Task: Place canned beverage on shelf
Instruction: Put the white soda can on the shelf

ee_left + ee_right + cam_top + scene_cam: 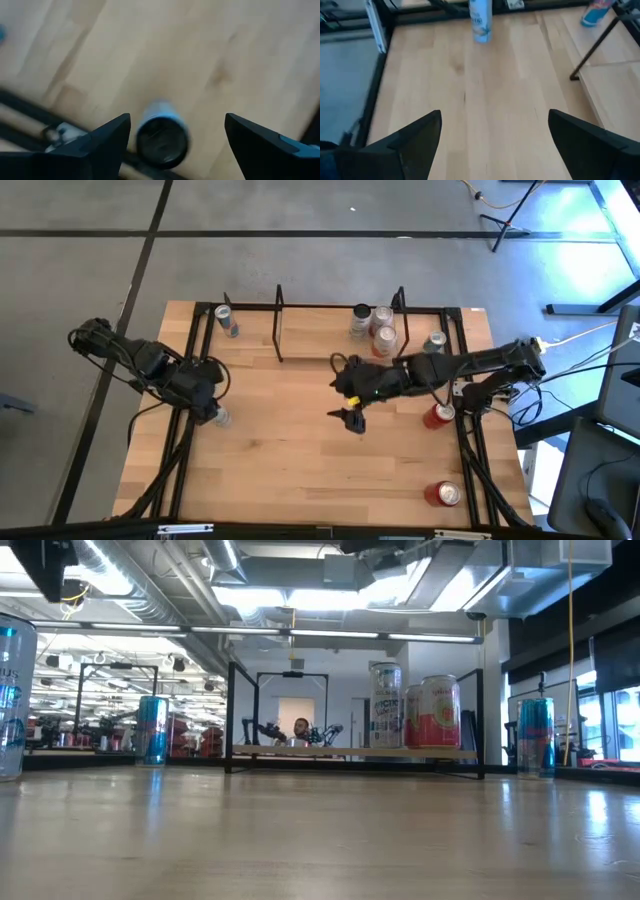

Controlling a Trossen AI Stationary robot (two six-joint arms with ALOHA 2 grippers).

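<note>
Hovering our left gripper (213, 416) spread above a slim blue can (161, 140) directly beneath it, we judge the pickup step is in hand; next we must lower and close. Our right gripper (352, 420), spread and empty, waits mid-table, the pale wood shelf (320, 335) with black wire ends beyond it, already holding three smooth metal cans (372, 323).

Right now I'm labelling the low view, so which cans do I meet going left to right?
Clear-blue can at the left edge → blue can → tall white can on the shelf → two red-and-white cans beside it → blue can.
</note>
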